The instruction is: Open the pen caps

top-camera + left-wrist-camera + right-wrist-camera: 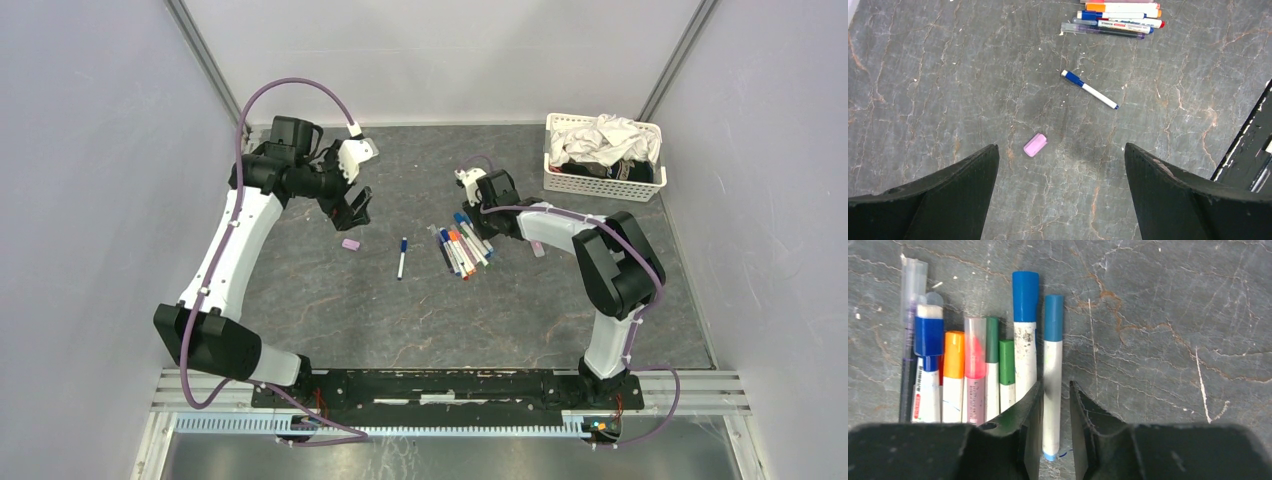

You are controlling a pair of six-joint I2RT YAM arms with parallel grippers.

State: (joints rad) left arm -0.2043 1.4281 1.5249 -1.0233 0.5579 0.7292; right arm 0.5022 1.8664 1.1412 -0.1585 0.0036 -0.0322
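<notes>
On the desk [300,310], the right end effector [1054,390] is straddling the pen [1052,370] at the 3 o'clock end of the pen row [973,360]. Its jaws are narrowed almost to barrel width, but firm clamping cannot be confirmed. In the right wrist view, this pen's long axis is running 12 to 6 o'clock, with its blue cap [1053,317] lying at 12 o'clock from the fingertips. The left end effector [1060,147] is hanging wide open and empty above a loose lilac cap [1035,145], so the right arm is nearer.
</notes>
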